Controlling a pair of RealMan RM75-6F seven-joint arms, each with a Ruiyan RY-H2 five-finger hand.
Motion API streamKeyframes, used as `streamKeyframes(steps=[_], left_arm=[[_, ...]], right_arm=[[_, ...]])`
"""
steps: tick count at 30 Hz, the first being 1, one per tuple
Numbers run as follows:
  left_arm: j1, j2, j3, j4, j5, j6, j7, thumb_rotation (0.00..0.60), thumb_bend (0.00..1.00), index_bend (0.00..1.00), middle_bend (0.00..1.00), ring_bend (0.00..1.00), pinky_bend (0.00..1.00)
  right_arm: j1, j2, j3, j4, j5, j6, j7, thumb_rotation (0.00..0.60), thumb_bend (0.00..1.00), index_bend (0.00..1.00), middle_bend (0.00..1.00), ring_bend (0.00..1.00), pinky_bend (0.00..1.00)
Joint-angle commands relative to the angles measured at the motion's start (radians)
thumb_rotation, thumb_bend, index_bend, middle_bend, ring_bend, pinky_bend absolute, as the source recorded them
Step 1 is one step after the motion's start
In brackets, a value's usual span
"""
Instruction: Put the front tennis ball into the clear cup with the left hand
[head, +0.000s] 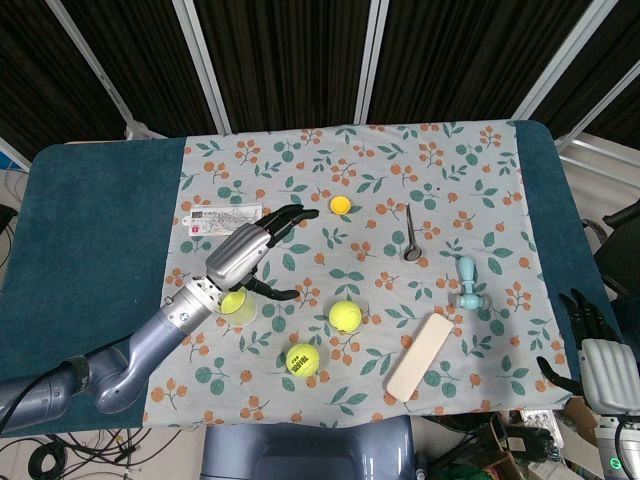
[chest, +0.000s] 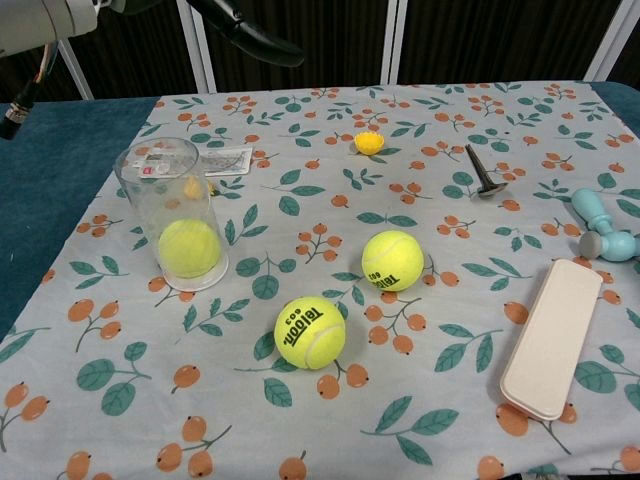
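Observation:
A clear cup (chest: 176, 213) stands upright on the left of the floral cloth, and a yellow tennis ball (chest: 189, 247) lies inside it at the bottom. In the head view the cup (head: 237, 303) sits partly under my left hand (head: 255, 250). That hand hovers above the cup with fingers spread and nothing in them; only its dark fingers (chest: 245, 32) show at the top of the chest view. Two more tennis balls lie on the cloth: the front one (chest: 310, 331) and one behind it to the right (chest: 392, 260). My right hand (head: 600, 355) rests off the table's right edge, empty.
A cream flat case (chest: 554, 337) lies at the right front. A light-blue handled tool (chest: 600, 226), a dark metal tool (chest: 482, 175), a small yellow cap (chest: 369, 142) and a printed card (chest: 222, 160) lie further back on the cloth.

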Motion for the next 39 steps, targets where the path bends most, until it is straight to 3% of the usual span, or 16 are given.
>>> streamKeyframes(steps=[1, 27, 39], left_arm=[[0.0, 0.001, 0.0, -0.001, -0.001, 0.002, -0.002, 0.6, 0.04, 0.06, 0.12, 0.03, 0.15], [-0.002, 0.03, 0.013, -0.031, 0.003, 0.003, 0.013, 0.6, 0.04, 0.06, 0.14, 0.06, 0.17], [0.01, 0.135, 0.106, -0.132, 0.156, -0.026, -0.036, 0.6, 0.04, 0.09, 0.14, 0.06, 0.15]], right_arm=[[0.0, 0.0, 0.0, 0.0, 0.0, 0.0, 0.0, 0.6, 0.17, 0.0, 0.0, 0.07, 0.24], [-0.001, 0.001, 0.0, 0.0, 0.003, -0.001, 0.003, 0.6, 0.17, 0.0, 0.0, 0.07, 0.24], [-0.002, 0.002, 0.0, -0.002, 0.005, -0.002, 0.001, 0.6, 0.17, 0.0, 0.0, 0.07, 0.24]])
